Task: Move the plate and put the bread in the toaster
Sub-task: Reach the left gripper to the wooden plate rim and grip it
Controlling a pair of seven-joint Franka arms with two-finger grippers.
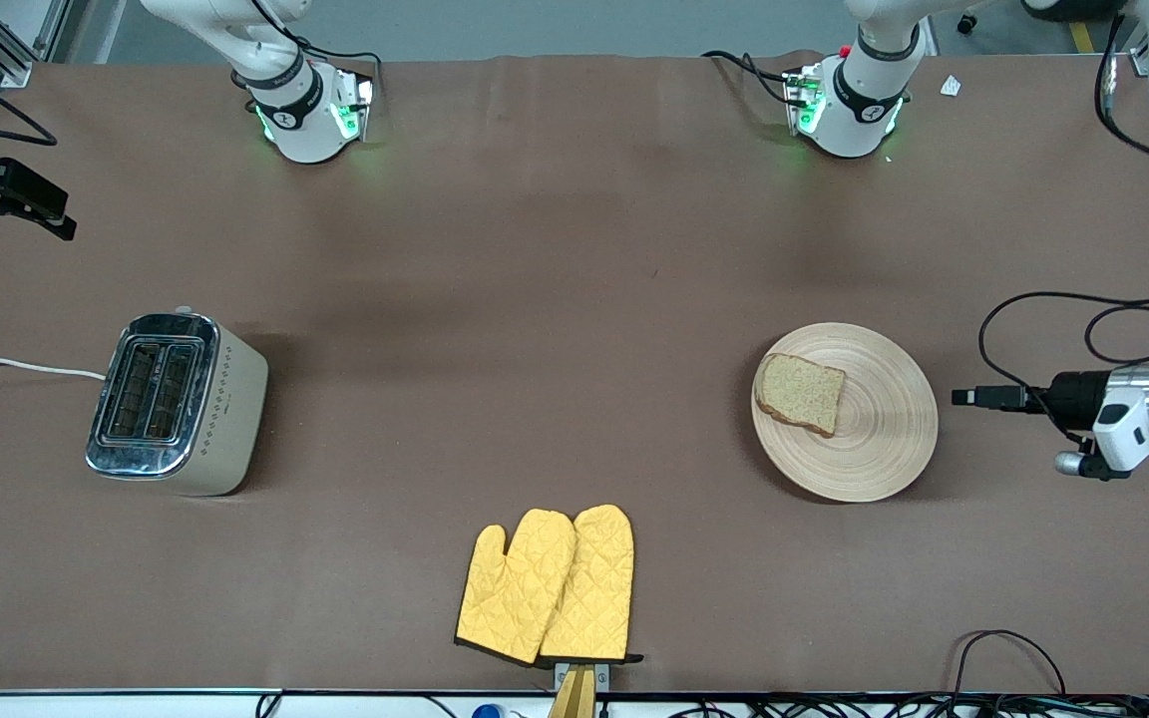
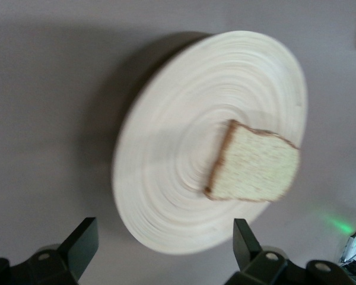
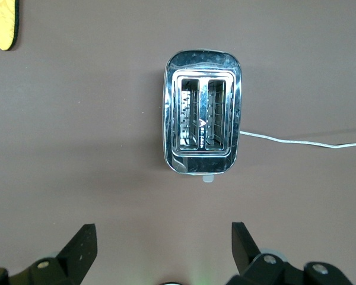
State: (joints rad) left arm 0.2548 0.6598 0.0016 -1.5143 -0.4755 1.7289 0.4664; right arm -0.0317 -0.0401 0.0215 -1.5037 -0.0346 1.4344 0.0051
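A brown bread slice [image 1: 801,394] lies flat on a round wooden plate [image 1: 884,439]. The chrome-topped toaster [image 1: 176,401] stands upright, slots running toward the camera. Left gripper [image 2: 166,246] and right gripper [image 3: 164,249] both gape, empty.

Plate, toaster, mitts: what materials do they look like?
Plate: likely wood, matte light tan, concentric ring grooves. Toaster: shiny chrome-look top that mirrors its surroundings, matte cream sides with small dots; metal or plastic unclear. Oven mitts: yellow quilted fabric, diamond stitching, dark trim.

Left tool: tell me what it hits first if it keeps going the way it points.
Probably the plate: the open left tool points at its near rim, with the bread farther along. Whether it rides above the rim is unclear.
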